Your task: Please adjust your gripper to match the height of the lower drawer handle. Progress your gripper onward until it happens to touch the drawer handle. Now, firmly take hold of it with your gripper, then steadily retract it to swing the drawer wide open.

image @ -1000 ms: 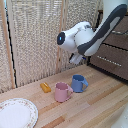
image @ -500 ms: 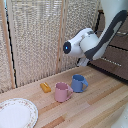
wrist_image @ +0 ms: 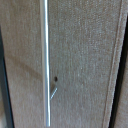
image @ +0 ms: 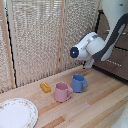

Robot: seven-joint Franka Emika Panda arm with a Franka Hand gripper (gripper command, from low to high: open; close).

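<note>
Soft, even daylight fills the exterior view; the mugs cast faint shadows on the table [image: 100,102], and the glossy white arm [image: 92,45] shows glare. The wrist view is dimmer and blurred, with a bright sheen along the drawer handle [wrist_image: 46,60].

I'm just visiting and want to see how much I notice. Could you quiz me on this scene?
1. True or false: the pink mug and the blue mug stand side by side on the wooden table.
2. What shows in the wrist view? A) a silver bar handle B) a spoon C) a cup
3. What lies at the exterior view's lower left?

Key: 1 true; 2 A; 3 a white plate.
</note>
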